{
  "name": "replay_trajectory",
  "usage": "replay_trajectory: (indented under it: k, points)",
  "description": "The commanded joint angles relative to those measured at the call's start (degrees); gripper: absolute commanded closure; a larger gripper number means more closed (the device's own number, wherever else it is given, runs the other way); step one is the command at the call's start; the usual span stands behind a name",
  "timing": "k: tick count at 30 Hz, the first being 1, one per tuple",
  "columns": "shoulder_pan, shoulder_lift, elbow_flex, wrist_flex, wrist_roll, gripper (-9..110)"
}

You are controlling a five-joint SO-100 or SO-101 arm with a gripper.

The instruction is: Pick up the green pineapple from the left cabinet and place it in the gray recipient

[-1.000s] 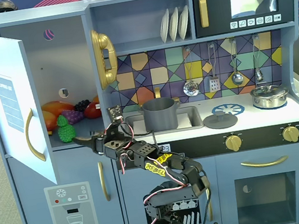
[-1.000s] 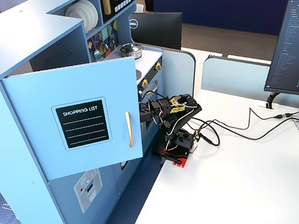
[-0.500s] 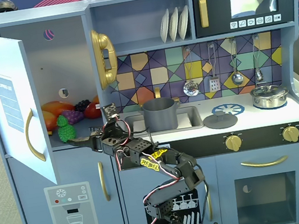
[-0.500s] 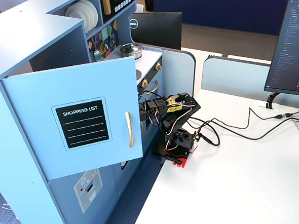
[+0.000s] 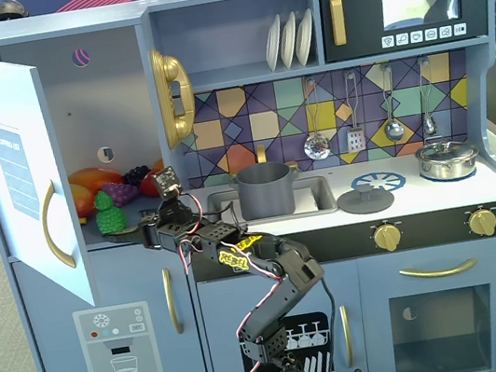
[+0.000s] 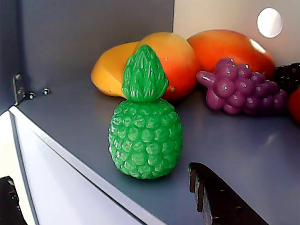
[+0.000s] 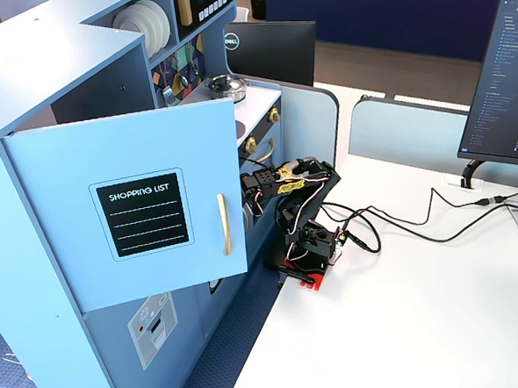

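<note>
The green pineapple (image 6: 145,136) stands upright near the front edge of the shelf in the left cabinet (image 5: 111,94), whose pale door (image 5: 20,175) is swung open. In a fixed view the pineapple (image 5: 106,214) sits in front of the other toy fruits. My gripper (image 6: 99,176) is open and empty. Its two black fingers (image 6: 220,199) flank the shelf edge just short of the pineapple, without touching it. In a fixed view the gripper (image 5: 142,231) reaches into the cabinet opening from the right. The gray recipient (image 5: 265,190) stands in the sink. In the other fixed view the door (image 7: 154,209) hides the gripper and the pineapple.
Orange and red fruits (image 6: 168,61) and a purple grape bunch (image 6: 239,86) lie right behind the pineapple. A flat gray lid (image 5: 365,198) and a shiny silver pot (image 5: 447,159) sit on the counter. The arm's base (image 7: 310,244) stands on the white table.
</note>
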Motion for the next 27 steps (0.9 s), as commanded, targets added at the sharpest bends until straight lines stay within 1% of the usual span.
replay_trajectory:
  k: [1,9,27]
  points:
    - [0.97,-3.08,-6.59,-1.67,-0.26,59]
    - [-0.09,-8.79,-10.55,-2.81,-0.70,60]
    - [0.35,-25.75,-25.22,-5.27,-1.23,61]
